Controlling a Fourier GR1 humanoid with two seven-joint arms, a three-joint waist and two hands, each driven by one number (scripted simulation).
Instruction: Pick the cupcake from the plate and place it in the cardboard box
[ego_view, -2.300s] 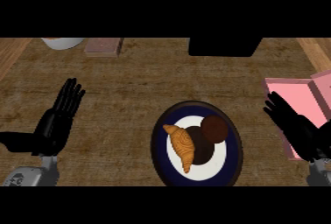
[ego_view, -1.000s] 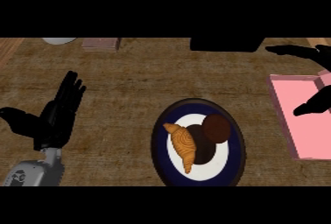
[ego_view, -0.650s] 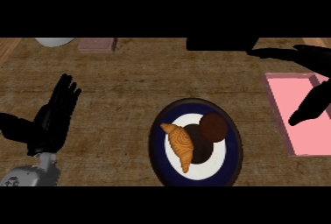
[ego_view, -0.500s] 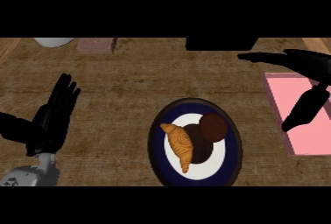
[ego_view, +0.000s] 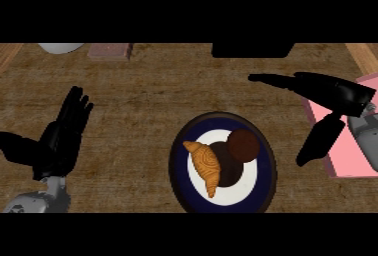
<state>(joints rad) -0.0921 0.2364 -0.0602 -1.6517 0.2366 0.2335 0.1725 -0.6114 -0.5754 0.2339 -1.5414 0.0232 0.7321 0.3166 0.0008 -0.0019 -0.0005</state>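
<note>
- Now my right hand (ego_view: 336, 92) hangs spread, holding nothing, up and right of the plate (ego_view: 181, 172).
- I'd come down over the dark cupcake (ego_view: 243, 144), clear of the croissant (ego_view: 206, 165).
- Left hand (ego_view: 63, 135) rests flat-fingered at the left.
- No readable writing anywhere.

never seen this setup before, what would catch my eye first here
A dark blue plate at the counter's centre, with a golden croissant lying beside a dark brown cupcake. Next, the right robot hand, spread open over the counter right of the plate, beside a pink box at the right edge. The left robot hand rests open near the left edge.
</note>
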